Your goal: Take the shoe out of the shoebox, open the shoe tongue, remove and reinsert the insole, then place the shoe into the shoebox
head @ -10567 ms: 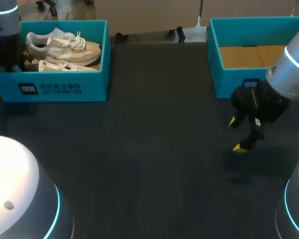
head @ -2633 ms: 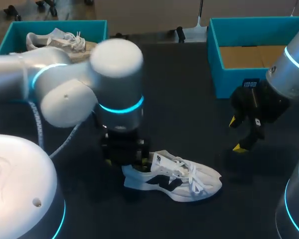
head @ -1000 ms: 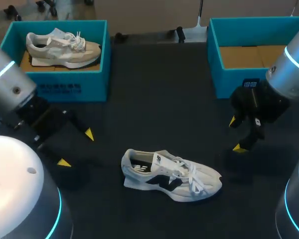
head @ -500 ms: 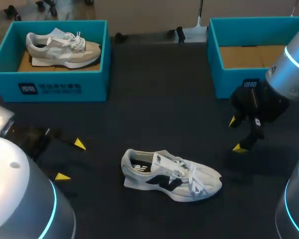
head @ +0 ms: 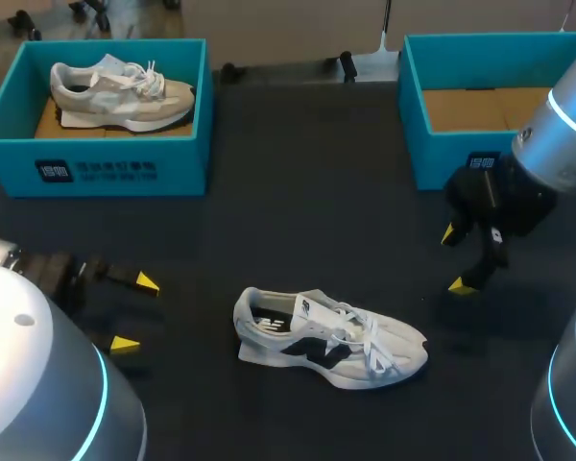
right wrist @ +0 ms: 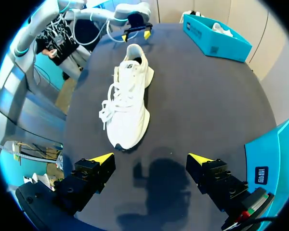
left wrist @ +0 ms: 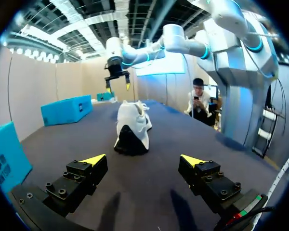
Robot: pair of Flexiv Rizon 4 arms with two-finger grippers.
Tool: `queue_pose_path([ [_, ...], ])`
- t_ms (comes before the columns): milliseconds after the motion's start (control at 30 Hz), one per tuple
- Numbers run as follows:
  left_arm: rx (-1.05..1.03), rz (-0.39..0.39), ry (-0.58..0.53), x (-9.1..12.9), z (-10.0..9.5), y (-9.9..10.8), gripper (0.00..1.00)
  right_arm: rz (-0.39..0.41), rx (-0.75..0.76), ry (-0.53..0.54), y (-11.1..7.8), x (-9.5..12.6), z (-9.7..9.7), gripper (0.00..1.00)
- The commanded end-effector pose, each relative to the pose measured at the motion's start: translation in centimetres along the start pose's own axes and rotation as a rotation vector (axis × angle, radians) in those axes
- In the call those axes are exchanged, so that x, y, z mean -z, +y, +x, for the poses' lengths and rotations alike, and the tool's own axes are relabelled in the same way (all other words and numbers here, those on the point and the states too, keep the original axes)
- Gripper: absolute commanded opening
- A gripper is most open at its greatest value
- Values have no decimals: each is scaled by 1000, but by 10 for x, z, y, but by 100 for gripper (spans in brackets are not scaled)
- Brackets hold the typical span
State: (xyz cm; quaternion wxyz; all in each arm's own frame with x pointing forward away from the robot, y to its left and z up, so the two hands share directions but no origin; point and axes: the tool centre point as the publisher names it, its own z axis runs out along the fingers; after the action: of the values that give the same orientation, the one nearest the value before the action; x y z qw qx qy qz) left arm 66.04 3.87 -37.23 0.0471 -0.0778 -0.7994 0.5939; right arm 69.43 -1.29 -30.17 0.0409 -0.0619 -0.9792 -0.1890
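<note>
Left gripper: fingers spread wide, nothing between them; it hangs low over the table at its near left side, fingers pointing toward the middle.
Left gripper, own wrist view: the white sneaker lies straight ahead, apart from the tips, heel turned toward them.
Right gripper: fingers wide apart and empty; it hovers above the table's right side, just in front of the right shoebox.
Right gripper, own wrist view: the sneaker's toe points toward it, clear of both tips.
White sneaker: out of any box, upright on its sole on the bare table, near the front edge and between the two grippers; dark panel along its side, laces on top.
Left shoebox: teal, at the far left corner; it holds a second sneaker, pale, lying lengthwise.
Right shoebox: teal, at the far right corner, brown cardboard liner showing inside.
</note>
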Motion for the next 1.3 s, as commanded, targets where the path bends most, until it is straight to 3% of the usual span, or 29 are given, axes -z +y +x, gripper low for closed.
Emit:
queue_pose_path([
  [33, 29, 26, 10, 0, -8, 10, 100, 3, -1, -2, 0, 0, 1, 100],
  [367, 32, 8, 18, -11, -4, 15, 100, 3, -1, -2, 0, 0, 1, 100],
  [533, 21, 38, 27, -19, -2, 10, 100, 3, -1, -2, 0, 0, 1, 100],
  [700, 53, 53, 22, -43, 2, 9, 100, 3, -1, -2, 0, 0, 1, 100],
  [1067, 53, 53, 22, -43, 2, 9, 100, 3, -1, -2, 0, 0, 1, 100],
  [1300, 142, 140, 31, -66, -4, 13, 100, 3, -1, -2, 0, 0, 1, 100],
])
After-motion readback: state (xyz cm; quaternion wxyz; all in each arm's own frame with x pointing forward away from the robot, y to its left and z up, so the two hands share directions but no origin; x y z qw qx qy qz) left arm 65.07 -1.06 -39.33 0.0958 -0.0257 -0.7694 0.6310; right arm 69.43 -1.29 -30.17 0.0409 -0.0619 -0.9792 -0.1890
